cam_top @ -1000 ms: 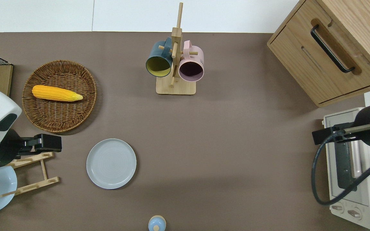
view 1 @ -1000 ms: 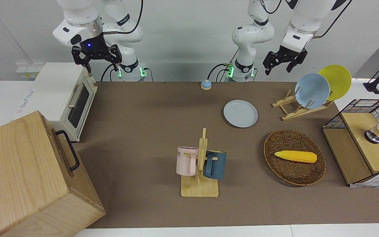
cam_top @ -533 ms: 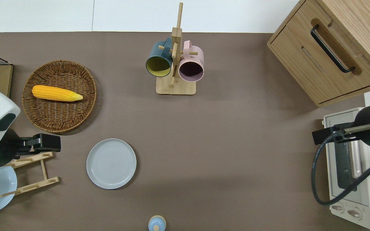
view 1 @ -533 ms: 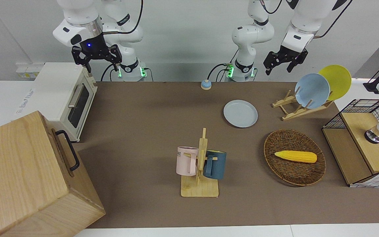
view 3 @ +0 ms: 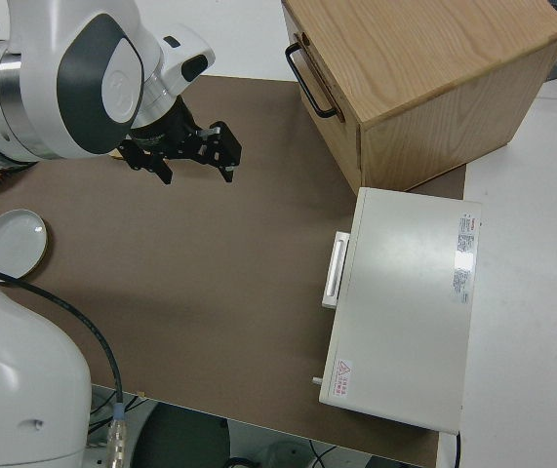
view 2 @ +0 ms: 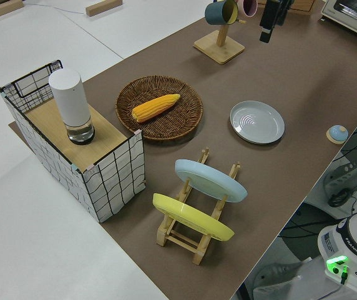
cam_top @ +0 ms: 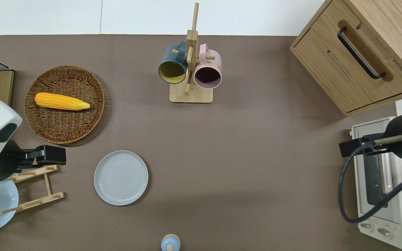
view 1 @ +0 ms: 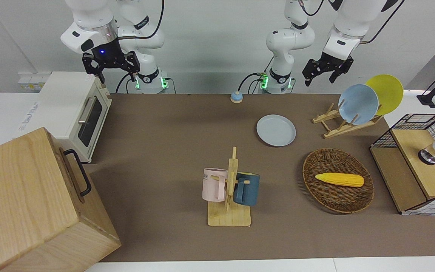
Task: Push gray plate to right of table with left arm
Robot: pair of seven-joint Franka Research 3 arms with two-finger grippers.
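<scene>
Plate rack (cam_top: 33,188) sits under the left hand (cam_top: 52,155), fingers open and up in the air. At its 3 o'clock, gray plate (cam_top: 121,177) lies flat on the desk (cam_top: 243,157), untouched. Pushing hasn't started; next the hand must come down beside the plate. Right arm is parked.

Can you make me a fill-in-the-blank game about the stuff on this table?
1. The corn lies in a wicker ____.
2. Two mugs hang on the wooden mug rack: one dark blue and one ____.
3. The gray plate lies flat on the ____.
4. The dish rack holds a blue plate and a ____ plate.

Missing words: basket; pink; table; yellow
</scene>
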